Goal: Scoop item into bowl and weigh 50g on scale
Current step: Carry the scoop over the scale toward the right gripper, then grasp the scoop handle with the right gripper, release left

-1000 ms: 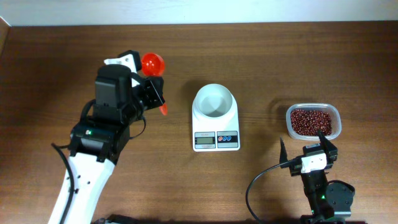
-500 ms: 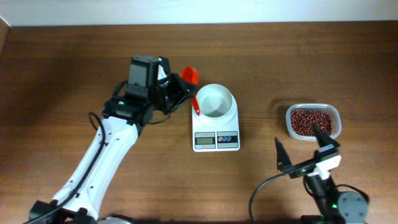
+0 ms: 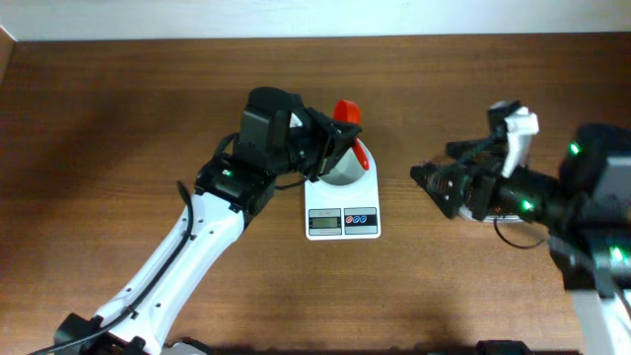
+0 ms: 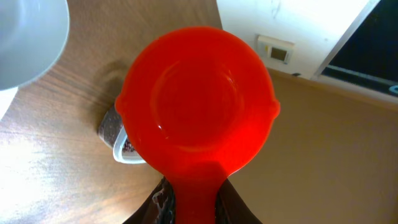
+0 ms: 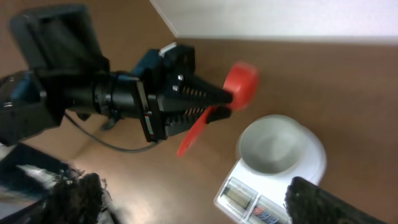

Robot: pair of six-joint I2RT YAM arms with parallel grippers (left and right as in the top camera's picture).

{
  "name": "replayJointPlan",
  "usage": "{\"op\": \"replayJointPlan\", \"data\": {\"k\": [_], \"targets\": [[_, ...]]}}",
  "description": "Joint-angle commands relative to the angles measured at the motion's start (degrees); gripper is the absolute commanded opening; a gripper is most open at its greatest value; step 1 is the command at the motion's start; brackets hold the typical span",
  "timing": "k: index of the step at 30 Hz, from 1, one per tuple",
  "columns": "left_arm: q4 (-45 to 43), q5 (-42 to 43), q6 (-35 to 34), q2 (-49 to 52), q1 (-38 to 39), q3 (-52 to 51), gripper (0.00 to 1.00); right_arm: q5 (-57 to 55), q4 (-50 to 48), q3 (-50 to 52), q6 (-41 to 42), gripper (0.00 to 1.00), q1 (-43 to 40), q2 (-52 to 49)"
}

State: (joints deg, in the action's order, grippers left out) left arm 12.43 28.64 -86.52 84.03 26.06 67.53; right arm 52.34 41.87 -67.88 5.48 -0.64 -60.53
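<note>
The left pincer (image 3: 335, 148) is shut tight on the thin handle of a red scoop (image 3: 347, 110). It grips the handle and not the cup, so I think the cup is kept free to dig and carry. The scoop hangs over the white bowl (image 5: 272, 147), with its cup past the far rim. The left wrist view looks right into the cup, and it is empty. So no beans have been picked up yet, and the arm seems to be bringing the scoop across to hand it to the right pincer.

The bowl sits on the scale (image 3: 343, 223) in the middle of the tabletop (image 3: 118, 118). It stands there so the scale can weigh what goes in. The bowl looks empty.

On the right, the right pincer (image 3: 439, 168) is spread wide and holds nothing. It points at the scale from the side, maybe ready to help.

The beans (image 4: 109, 128) lie in a clear tub (image 4: 124, 153) on the tabletop, well apart from the bowl. From above, the right arm hides the tub. The left wrist view shows a bit of it behind the scoop. The scoop must go to the right pincer next.
</note>
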Motion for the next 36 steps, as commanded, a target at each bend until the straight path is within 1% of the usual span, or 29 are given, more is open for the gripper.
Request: {"op": "replayJointPlan", "data": {"k": [1, 2, 3, 4, 6, 7, 8, 9, 10, 12, 13, 15, 19, 20, 21, 22, 23, 25, 27, 28, 29, 31, 34, 35, 36], "targets": [[-0.15, -2.62, -1.27, 0.2, 0.74, 0.83, 0.0, 3.72, 2.25, -0.92, 3.89, 0.82, 0.76, -5.14], [-0.15, -3.3, -1.27, 0.2, 0.74, 0.83, 0.0, -0.28, 2.64, -0.92, 6.49, 0.83, 1.68, -6.38], [-0.17, -4.09, -1.27, 0.2, 0.79, 0.83, 0.0, -3.67, 2.58, -0.92, 7.23, 0.97, 2.91, -7.39], [-0.2, -4.39, -1.27, 0.2, 0.79, 0.83, 0.0, -3.96, 0.7, -0.92, 7.41, 0.99, 3.65, -8.46], [-0.17, -4.46, -1.27, 0.28, 0.79, 0.83, 0.0, -1.29, -2.25, -0.92, 11.19, 0.99, 3.78, -10.47], [0.07, -4.48, -1.22, 0.28, 0.79, 0.83, 0.0, 0.26, -3.76, -0.92, 11.34, 0.76, 3.85, -11.34], [0.04, -4.55, -1.22, 0.33, 0.79, 0.83, 0.0, 0.31, -4.33, -0.92, 11.34, 0.54, 4.57, -11.98], [0.02, -4.55, -1.25, 0.37, 0.79, 0.83, 0.0, -0.22, -4.39, -0.92, 11.39, 0.43, 5.62, -12.28], [0.04, -5.16, -1.27, 0.42, 0.79, 0.83, 0.0, -2.21, -4.39, -0.92, 11.56, 0.4, 7.34, -12.39], [0.02, -7.48, -1.29, 0.52, 0.79, 0.83, 0.0, -7.41, -4.5, -0.92, 12.15, 0.41, 11.04, -12.46], [0.02, -7.5, -1.29, 0.63, 1.01, 0.83, 0.0, -12.02, -4.92, -0.92, 13.62, 0.44, 14.05, -12.48], [0.04, -7.56, -1.29, 0.63, 1.95, 0.83, 0.0, -16.61, -7.15, -0.92, 14.71, 0.46, 18.08, -12.5], [0.2, -8.39, -1.31, 0.68, 3.85, 0.83, 0.0, -21.88, -10.97, -0.92, 14.95, 0.52, 23.23, -12.94], [0.02, -8.46, -1.31, 0.68, 4.2, 0.83, 0.0, -23.04, -11.28, -0.92, 14.95, 0.51, 24.15, -13.2], [0.0, -8.52, -1.33, 0.68, 4.28, 0.83, 0.0, -26.16, -11.06, -0.92, 14.95, 0.45, 25.03, -13.46], [0.02, -8.5, -1.33, 0.68, 4.26, 0.83, 0.0, -29.42, -10.67, -0.92, 14.95, 0.43, 25.57, -13.81], [0.04, -8.15, -1.33, 0.68, 4.26, 0.83, 0.0, -31.5, -10.69, -0.92, 14.95, 0.43, 25.81, -14.27], [0.0, -6.32, -1.33, 0.68, 4.26, 0.83, 0.0, -32.09, -10.93, -0.92, 14.95, 0.4, 25.81, -14.99], [0.02, -5.73, -1.31, 0.68, 4.26, 0.83, 0.02, -32.09, -11.28, -0.92, 14.95, 0.29, 25.81, -15.78], [0.02, -5.73, -1.31, 0.68, 4.26, 0.83, 0.02, -32.09, -11.28, -0.92, 14.93, 0.25, 25.81, -15.89], [0.02, -5.7, -1.31, 0.68, 4.28, 0.83, 0.02, -32.11, -11.32, -0.92, 14.93, 0.25, 25.75, -15.91], [0.02, -5.7, -1.31, 0.68, 4.26, 0.83, 0.02, -34.03, -11.3, -0.92, 14.95, 0.16, 25.75, -15.91], [0.0, -5.49, -1.31, 0.68, 4.26, 0.83, 0.02, -34.18, -10.95, -0.92, 14.95, 0.16, 25.75, -15.91], [0.02, -5.49, -1.31, 0.68, 4.28, 0.83, 0.03, -34.23, -11.02, -0.92, 14.95, 0.13, 25.75, -15.91], [0.02, -5.49, -1.31, 0.68, 4.26, 0.83, 0.04, -35.08, -11.3, -0.92, 14.95, 0.09, 25.75, -15.91]]}}
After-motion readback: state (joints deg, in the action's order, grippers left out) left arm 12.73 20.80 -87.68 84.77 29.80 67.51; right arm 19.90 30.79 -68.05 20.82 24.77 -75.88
